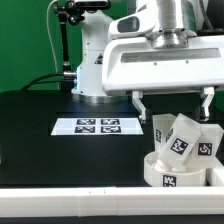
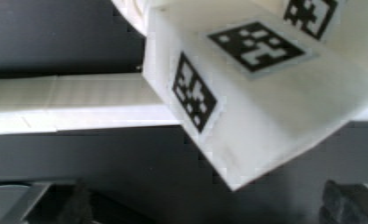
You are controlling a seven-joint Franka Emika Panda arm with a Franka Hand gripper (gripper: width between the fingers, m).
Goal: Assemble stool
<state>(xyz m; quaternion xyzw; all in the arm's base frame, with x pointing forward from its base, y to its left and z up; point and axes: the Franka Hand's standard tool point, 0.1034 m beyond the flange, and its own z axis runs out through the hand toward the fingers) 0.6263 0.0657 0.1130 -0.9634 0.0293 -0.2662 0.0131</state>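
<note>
The stool's round white seat (image 1: 166, 176) lies at the exterior view's lower right. Three blocky white tagged legs (image 1: 184, 139) stand bunched at its far side; whether they rest in the ring or behind it I cannot tell. My gripper (image 1: 172, 110) hangs just above them, open, one finger (image 1: 139, 102) to the exterior view's left of the bunch and the other over its right edge. In the wrist view one tagged leg (image 2: 252, 85) fills the frame, its corner pointing toward the gap between my dark fingertips (image 2: 28, 204). My gripper (image 2: 195, 212) holds nothing.
The marker board (image 1: 97, 126) lies flat on the black table, to the exterior view's left of the parts. A long white bar (image 1: 90, 205) runs along the near edge. The arm's white base (image 1: 92, 70) stands behind. A white band (image 2: 65, 100) passes behind the leg in the wrist view.
</note>
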